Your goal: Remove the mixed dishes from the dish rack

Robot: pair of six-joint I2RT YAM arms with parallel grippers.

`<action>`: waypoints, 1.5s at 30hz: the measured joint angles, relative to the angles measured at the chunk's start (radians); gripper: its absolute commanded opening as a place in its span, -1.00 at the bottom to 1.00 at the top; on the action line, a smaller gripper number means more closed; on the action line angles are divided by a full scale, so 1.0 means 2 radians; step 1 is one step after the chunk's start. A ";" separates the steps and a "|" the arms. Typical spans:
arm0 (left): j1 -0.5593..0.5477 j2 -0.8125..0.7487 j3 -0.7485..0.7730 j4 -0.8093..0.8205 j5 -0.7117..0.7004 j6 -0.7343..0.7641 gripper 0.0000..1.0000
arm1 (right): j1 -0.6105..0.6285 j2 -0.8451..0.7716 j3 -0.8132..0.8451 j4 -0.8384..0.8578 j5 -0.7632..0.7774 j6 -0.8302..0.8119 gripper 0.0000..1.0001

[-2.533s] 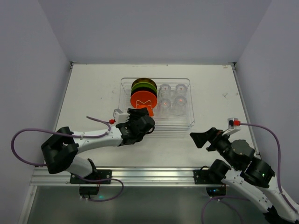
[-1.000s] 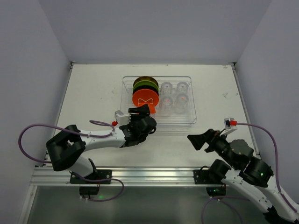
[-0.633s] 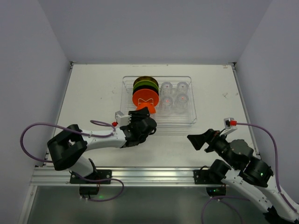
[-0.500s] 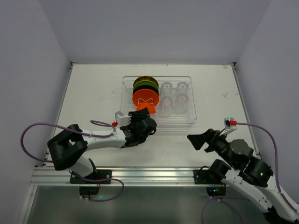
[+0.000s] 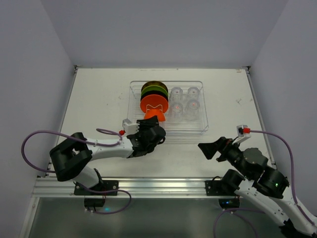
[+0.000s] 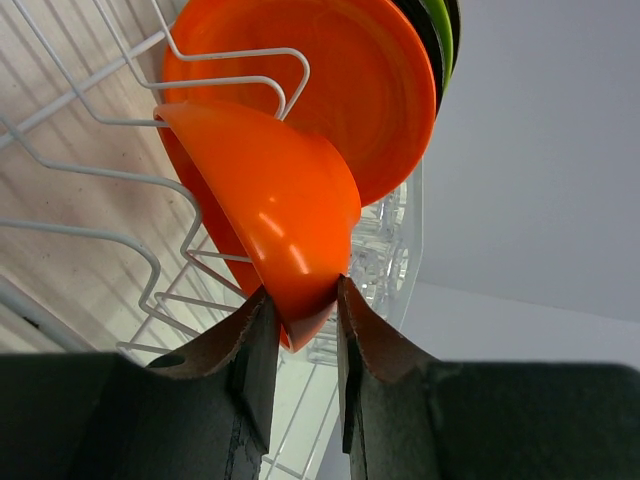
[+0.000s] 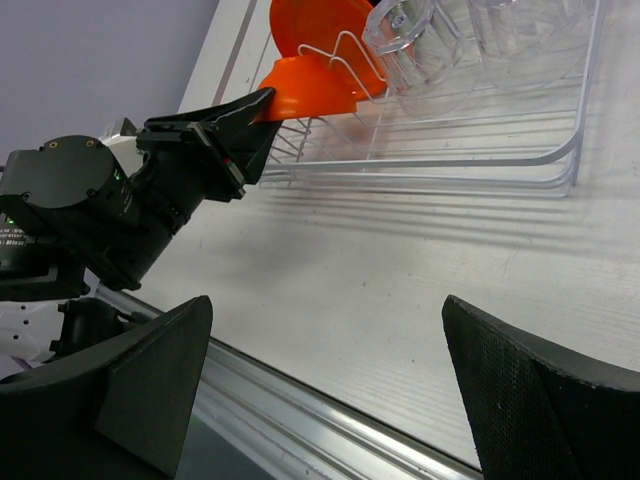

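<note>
Left gripper (image 6: 303,292) was nearly closed, pinching the rim of the orange bowl (image 6: 270,200), which sat tilted in the wire dividers (image 6: 120,190) at the near left of the dish rack (image 5: 203,127). Count: one bowl, four upright plates (image 5: 153,92), four clear glasses (image 5: 184,101). Right gripper (image 7: 330,340) was spread wide and empty over bare table (image 5: 99,99), off the rack's near right corner
</note>
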 measured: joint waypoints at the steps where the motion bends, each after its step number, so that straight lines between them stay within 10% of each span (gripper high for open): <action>1: 0.000 -0.001 0.000 0.000 0.000 0.000 -0.62 | 0.000 0.000 0.000 0.000 0.000 0.000 0.98; 45: -0.006 -0.042 -0.016 -0.035 -0.004 0.005 -0.60 | 0.000 0.006 -0.002 0.004 -0.001 -0.007 0.98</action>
